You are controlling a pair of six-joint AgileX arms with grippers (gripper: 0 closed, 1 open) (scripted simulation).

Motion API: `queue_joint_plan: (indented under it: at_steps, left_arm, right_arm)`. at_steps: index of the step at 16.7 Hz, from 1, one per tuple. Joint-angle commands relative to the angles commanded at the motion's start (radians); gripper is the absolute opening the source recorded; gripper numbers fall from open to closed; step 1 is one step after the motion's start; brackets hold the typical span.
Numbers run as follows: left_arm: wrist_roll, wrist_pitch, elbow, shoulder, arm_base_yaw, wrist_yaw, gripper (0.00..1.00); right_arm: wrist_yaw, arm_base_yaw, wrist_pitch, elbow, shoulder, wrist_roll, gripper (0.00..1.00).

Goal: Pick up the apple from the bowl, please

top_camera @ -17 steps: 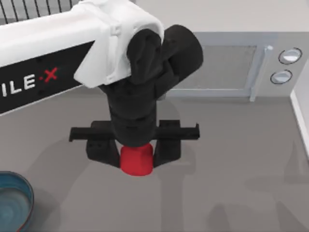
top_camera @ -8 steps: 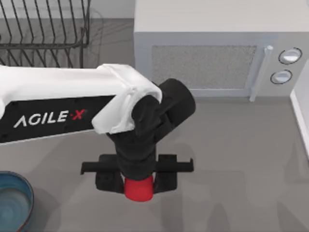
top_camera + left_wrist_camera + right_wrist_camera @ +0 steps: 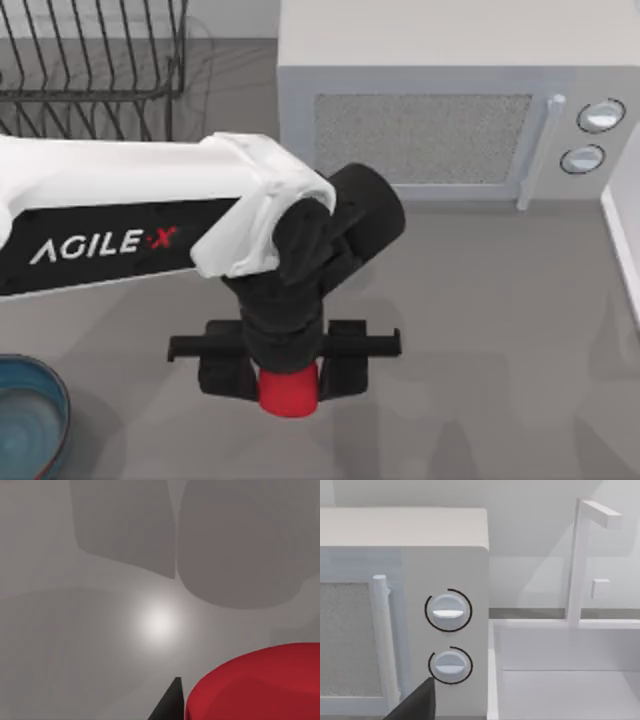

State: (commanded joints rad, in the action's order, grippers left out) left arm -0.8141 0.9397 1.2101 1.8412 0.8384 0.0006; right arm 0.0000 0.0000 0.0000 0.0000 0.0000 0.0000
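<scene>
My left gripper (image 3: 289, 385) hangs over the middle of the grey table, shut on the red apple (image 3: 289, 391), which pokes out below the black wrist between the two fingers. In the left wrist view the apple (image 3: 260, 685) bulks red and close, with a dark fingertip (image 3: 169, 705) beside it and the grey table underneath. The blue-teal bowl (image 3: 28, 425) with its dark rim lies at the table's front left corner, well to the left of the apple and apart from it. Nothing shows inside the visible part of the bowl.
A white microwave (image 3: 450, 110) stands at the back right, its two dials (image 3: 448, 611) close in the right wrist view. A wire dish rack (image 3: 90, 60) sits at the back left. A white sink basin (image 3: 565, 670) with a faucet (image 3: 580, 555) lies right of the microwave.
The left arm drew back toward the table's front and lower with the apple held; most of that motion came in the first half second, and it has barely shifted since.
</scene>
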Motion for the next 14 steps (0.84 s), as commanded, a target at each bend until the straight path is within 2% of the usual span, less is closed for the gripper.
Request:
queue_joint_plan:
  at_steps: [8, 14]
  left_arm:
    - [0.0, 0.0, 0.0, 0.0, 0.0, 0.0, 0.98]
    - [0.0, 0.0, 0.0, 0.0, 0.0, 0.0, 1.0]
  right_arm:
    - [0.0, 0.0, 0.0, 0.0, 0.0, 0.0, 1.0]
    - [0.0, 0.0, 0.0, 0.0, 0.0, 0.0, 1.0]
